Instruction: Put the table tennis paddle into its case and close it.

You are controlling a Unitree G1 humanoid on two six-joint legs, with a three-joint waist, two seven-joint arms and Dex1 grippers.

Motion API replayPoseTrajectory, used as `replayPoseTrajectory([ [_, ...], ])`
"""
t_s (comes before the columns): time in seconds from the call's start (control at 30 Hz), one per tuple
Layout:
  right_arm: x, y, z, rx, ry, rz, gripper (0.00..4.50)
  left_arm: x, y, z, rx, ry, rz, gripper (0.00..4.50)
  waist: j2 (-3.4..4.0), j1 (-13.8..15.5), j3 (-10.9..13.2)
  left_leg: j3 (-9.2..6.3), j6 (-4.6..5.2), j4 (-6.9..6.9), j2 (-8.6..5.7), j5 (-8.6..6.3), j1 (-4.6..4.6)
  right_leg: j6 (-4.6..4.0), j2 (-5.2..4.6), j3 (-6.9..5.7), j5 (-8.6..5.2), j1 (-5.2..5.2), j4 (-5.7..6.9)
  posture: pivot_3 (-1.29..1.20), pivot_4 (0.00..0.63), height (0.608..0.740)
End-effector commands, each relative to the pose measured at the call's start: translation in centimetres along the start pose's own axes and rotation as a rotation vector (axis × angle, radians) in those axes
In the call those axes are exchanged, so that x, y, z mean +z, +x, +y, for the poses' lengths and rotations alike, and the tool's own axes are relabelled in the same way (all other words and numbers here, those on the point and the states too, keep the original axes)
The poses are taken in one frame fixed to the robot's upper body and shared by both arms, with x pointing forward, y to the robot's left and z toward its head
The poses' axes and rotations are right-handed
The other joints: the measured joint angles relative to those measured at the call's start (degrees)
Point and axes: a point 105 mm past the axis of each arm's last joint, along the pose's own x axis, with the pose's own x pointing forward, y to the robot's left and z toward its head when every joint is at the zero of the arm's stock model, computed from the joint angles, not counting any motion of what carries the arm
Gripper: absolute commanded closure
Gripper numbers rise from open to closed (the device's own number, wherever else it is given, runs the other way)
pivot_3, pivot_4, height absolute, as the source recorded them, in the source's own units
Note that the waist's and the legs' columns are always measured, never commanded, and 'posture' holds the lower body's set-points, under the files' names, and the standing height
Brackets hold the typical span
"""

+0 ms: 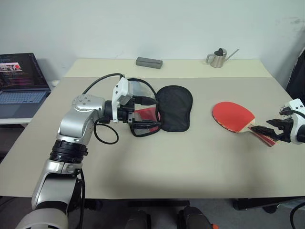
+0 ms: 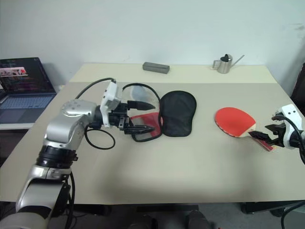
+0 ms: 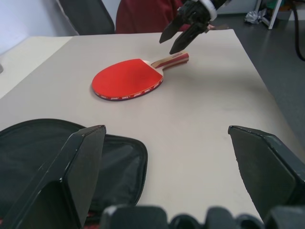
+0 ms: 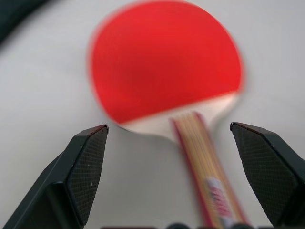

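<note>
One table tennis paddle (image 1: 233, 116) lies red face up at the right of the surface (image 1: 157, 162), well apart from the one case (image 1: 174, 107) (lying open, mid-surface). Two grippers: the right gripper (image 4: 169, 143) straddles the handle, fingers spread wide; the left gripper (image 2: 145, 116) hovers over the case, fingers apart and empty.

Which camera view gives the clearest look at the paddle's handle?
The left wrist view: the table tennis paddle lies whole and sharp, striped handle toward the open right claw. The right wrist view is nearer but blurred, and cuts off the handle's end. In both eye views the right claw covers most of the handle.
</note>
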Motion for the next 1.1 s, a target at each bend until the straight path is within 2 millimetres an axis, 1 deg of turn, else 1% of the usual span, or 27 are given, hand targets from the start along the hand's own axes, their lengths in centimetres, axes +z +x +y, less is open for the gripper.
replayPoseTrajectory([
  [0.03,0.8,-0.1,-1.5,-0.029,-0.069,-0.011,0.01,1.0,-0.1,0.3,0.001,0.047,-0.017,0.00,0.00,-0.03,0.00,0.05,0.00,0.01,0.00,0.00,0.00,0.00,0.01,0.04,0.00,0.00,0.01,0.00,0.150,0.740],
  [0.1,0.2,0.5,-1.7,-0.013,-0.105,0.026,0.01,1.0,0.0,0.3,0.001,0.046,-0.018,0.00,0.00,-0.01,0.00,0.06,0.00,0.02,0.00,0.00,0.01,0.01,0.01,0.04,0.01,0.00,0.01,0.00,0.150,0.740],
  [0.2,-0.3,1.4,-2.0,-0.008,-0.126,0.054,0.01,0.9,-0.1,0.4,0.003,0.047,-0.018,0.00,0.00,0.02,0.00,0.04,0.00,0.02,0.00,0.00,0.01,0.01,0.01,0.03,0.01,0.00,0.00,0.00,0.150,0.740],
  [0.3,-1.3,2.3,-1.9,0.032,-0.130,0.106,0.01,0.9,-0.2,0.6,0.007,0.051,-0.016,0.00,0.00,0.00,0.00,0.05,-0.01,0.02,0.00,0.00,0.01,0.00,0.01,0.04,0.01,0.00,0.00,0.00,0.150,0.740],
  [0.43,-2.1,3.1,-1.3,0.093,-0.120,0.147,0.01,0.9,-0.5,0.6,0.019,0.054,-0.012,0.00,0.01,0.03,0.00,0.04,-0.01,0.02,0.00,0.01,0.00,0.00,0.01,0.04,0.01,-0.01,0.00,0.00,0.150,0.740],
  [0.6,-2.4,3.7,-1.3,0.085,-0.082,0.143,0.01,0.6,-0.9,0.7,0.037,0.052,-0.005,0.00,0.00,-0.07,0.00,0.02,-0.02,0.02,0.00,0.01,0.02,0.00,0.01,0.04,0.01,0.00,0.01,0.00,0.150,0.740],
  [0.8,-3.8,4.2,-0.9,0.104,-0.030,0.163,0.01,0.5,-1.1,0.8,0.050,0.050,-0.002,0.00,0.00,-0.22,0.00,0.01,-0.02,0.03,0.00,0.01,0.25,0.00,0.01,0.04,0.01,0.25,-0.01,0.00,0.150,0.740],
  [0.9,-4.7,4.4,-0.8,0.101,-0.012,0.174,0.56,0.3,-1.2,0.7,0.055,0.047,0.002,0.00,0.00,-0.28,0.00,-0.02,-0.02,0.03,0.01,0.01,0.36,0.00,0.01,0.05,0.01,0.36,0.00,0.00,0.150,0.740],
  [1.1,-5.9,4.7,-0.6,0.070,-0.006,0.198,2.49,0.0,-1.5,0.7,0.071,0.039,0.008,0.00,-0.07,-0.31,-0.04,-0.11,-0.02,0.03,0.02,0.01,0.40,-0.01,0.01,0.06,0.01,0.44,-0.01,0.00,0.150,0.740],
])
